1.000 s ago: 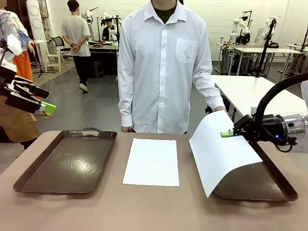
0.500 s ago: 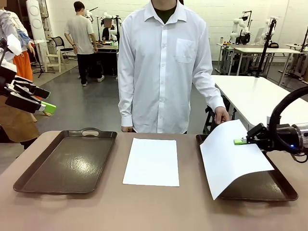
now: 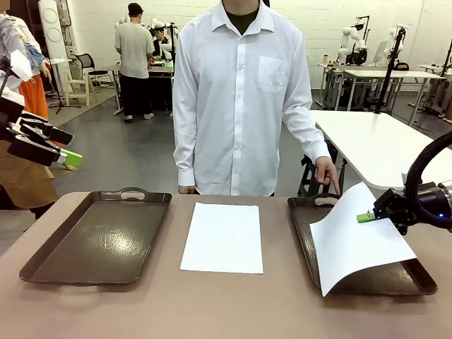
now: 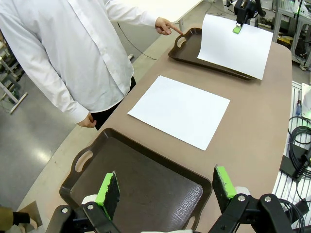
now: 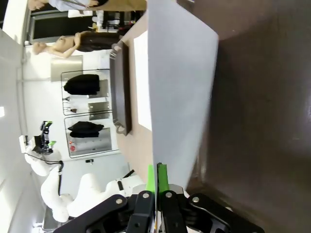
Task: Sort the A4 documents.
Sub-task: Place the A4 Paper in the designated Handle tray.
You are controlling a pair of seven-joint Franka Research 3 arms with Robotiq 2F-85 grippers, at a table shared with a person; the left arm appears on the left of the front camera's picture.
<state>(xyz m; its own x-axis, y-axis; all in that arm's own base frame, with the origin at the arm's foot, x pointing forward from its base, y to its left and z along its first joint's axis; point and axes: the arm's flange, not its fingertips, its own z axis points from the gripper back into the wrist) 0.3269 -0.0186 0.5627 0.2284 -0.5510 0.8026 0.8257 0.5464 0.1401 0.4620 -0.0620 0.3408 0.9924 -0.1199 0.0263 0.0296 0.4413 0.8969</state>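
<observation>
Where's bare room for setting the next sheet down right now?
The left tray is bare. Bare table strips flank the flat sheet, and the near edge is free. The right tray is crowded: the right claw holds the tilted sheet over it, and the person's hand is at its far handle.

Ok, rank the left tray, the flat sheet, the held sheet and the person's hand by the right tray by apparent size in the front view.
Left tray
Held sheet and flat sheet: the held one looks bigger, but it is lifted and tilted, so unranked
Person's hand
</observation>
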